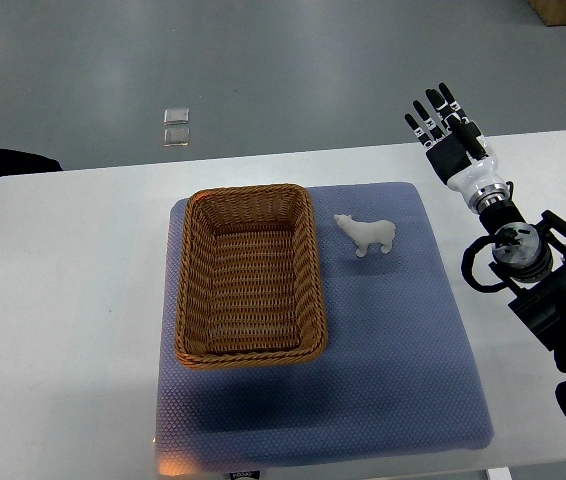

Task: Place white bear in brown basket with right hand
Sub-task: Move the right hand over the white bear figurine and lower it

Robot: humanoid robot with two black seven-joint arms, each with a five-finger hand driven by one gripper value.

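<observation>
Standing upright on the blue mat [383,330], the white bear [367,235] sits just beside the right wall of the brown basket [248,275], apart from it by a narrow strip of mat, its head turned toward the basket. The basket is a rectangular woven tray, its long sides running away from the robot, set on the left half of the mat with nothing inside it. The mat covers the middle of the white worktop [63,300].

The right hand [447,135] is up near the far right corner of the worktop, well apart from the bear, with its arm coming in from the right edge of the view. Its dark fingers [429,120] are stretched out straight and slightly spread, pointing away from the robot, and they hold nothing. The white wrist and black forearm trail back toward the lower right.

Beyond the worktop, on the grey floor [313,70], lies a small clear packet [175,127]. A dark shape shows at the left edge of the view, too cut off to identify
</observation>
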